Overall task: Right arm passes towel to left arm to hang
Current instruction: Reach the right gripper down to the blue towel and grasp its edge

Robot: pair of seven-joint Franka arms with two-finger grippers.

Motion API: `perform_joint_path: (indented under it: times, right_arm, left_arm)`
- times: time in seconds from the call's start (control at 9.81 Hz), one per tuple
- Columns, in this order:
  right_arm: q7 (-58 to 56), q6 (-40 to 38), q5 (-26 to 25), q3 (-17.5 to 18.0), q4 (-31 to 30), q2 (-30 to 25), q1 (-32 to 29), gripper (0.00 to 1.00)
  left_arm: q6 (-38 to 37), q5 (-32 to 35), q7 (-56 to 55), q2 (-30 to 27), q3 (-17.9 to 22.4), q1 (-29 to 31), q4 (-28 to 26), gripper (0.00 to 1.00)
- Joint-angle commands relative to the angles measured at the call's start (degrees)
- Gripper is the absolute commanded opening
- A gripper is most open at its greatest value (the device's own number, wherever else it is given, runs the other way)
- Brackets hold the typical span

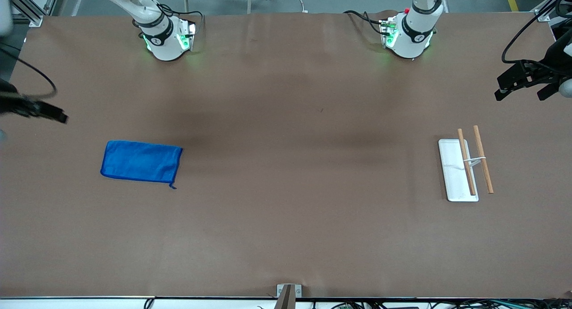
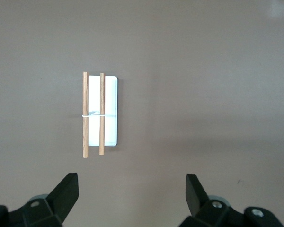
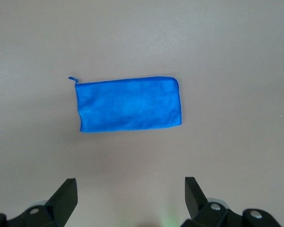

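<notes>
The blue towel (image 1: 141, 161) lies flat on the brown table toward the right arm's end, its thread tail at the corner nearest the front camera. It also shows in the right wrist view (image 3: 129, 104). My right gripper (image 3: 130, 184) is open and empty, up in the air over the table's edge at the right arm's end (image 1: 53, 114), apart from the towel. My left gripper (image 2: 131, 182) is open and empty, up over the table at the left arm's end (image 1: 520, 93).
A rack with a white base plate (image 1: 453, 175) and two wooden rods (image 1: 483, 159) stands toward the left arm's end; it also shows in the left wrist view (image 2: 111, 94). The two arm bases (image 1: 167, 39) (image 1: 409, 34) stand along the table's edge farthest from the front camera.
</notes>
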Motion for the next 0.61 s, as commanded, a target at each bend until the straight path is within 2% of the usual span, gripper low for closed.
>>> perform_joint_path:
  times: [0.0,0.1,0.31,0.51]
  right_arm:
    - [-6.0,12.3,0.1,0.1,-13.1,0.3,-1.9,1.0]
    - [-11.4,21.1,0.1,0.0,-19.8,1.5,-3.5,1.0]
    - [-12.8,36.4,0.1,0.1,-29.4,4.5,-4.5,1.0]
    - [-13.4,47.1,0.1,0.2,-34.1,9.1,-4.7,1.0]
  left_arm:
    - [-0.8,-0.1,0.7,0.5,0.1,0.2,-0.7,1.0]
    - [-0.8,-0.7,0.8,0.2,0.4,0.4,-0.7,1.0]
    - [-0.8,-3.0,1.1,0.2,1.1,1.2,0.2,1.0]
    - [-0.8,-2.9,1.7,0.2,1.1,1.2,0.4,1.0]
